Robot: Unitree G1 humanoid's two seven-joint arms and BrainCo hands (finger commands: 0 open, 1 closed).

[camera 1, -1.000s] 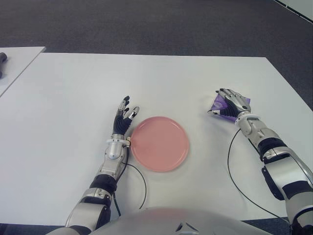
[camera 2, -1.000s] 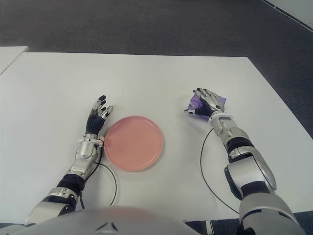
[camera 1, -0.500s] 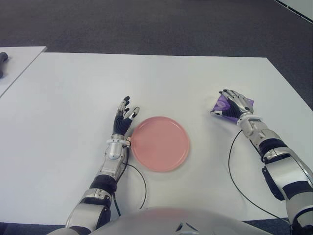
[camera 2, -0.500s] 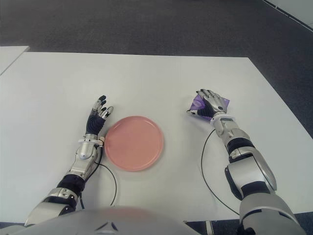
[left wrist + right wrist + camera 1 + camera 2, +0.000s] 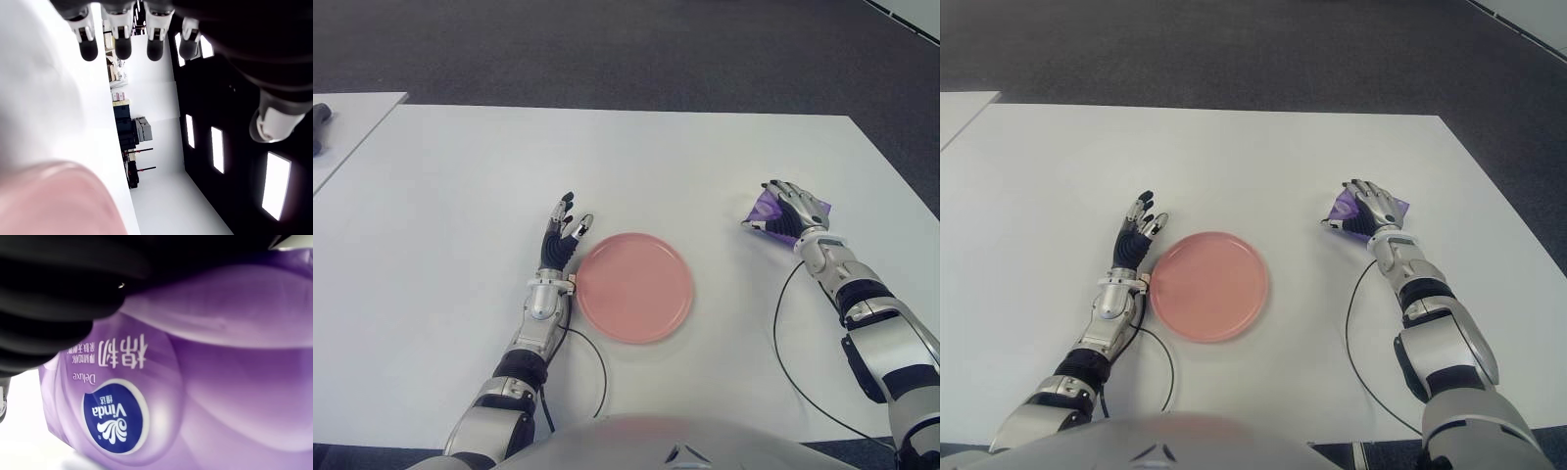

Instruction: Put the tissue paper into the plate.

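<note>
A purple tissue pack [image 5: 759, 209] lies on the white table [image 5: 460, 196] near its right side, well to the right of the pink plate [image 5: 633, 286]. My right hand [image 5: 787, 208] lies over the pack with its fingers spread open over it. Close up in the right wrist view, the pack [image 5: 195, 382] fills the picture under dark fingers [image 5: 54, 298]. My left hand [image 5: 565, 230] shows just left of the plate's rim, fingers spread and holding nothing. The plate has nothing on it.
A black cable [image 5: 777, 333] loops on the table by my right forearm, and another cable [image 5: 595, 364] by my left. The table's right edge is close beyond the pack. A second white table [image 5: 352, 117] with a dark object [image 5: 318, 122] stands at far left.
My right hand and the tissue pack under it have shifted a little to the right, away from the plate. The left hand and plate have not moved.
</note>
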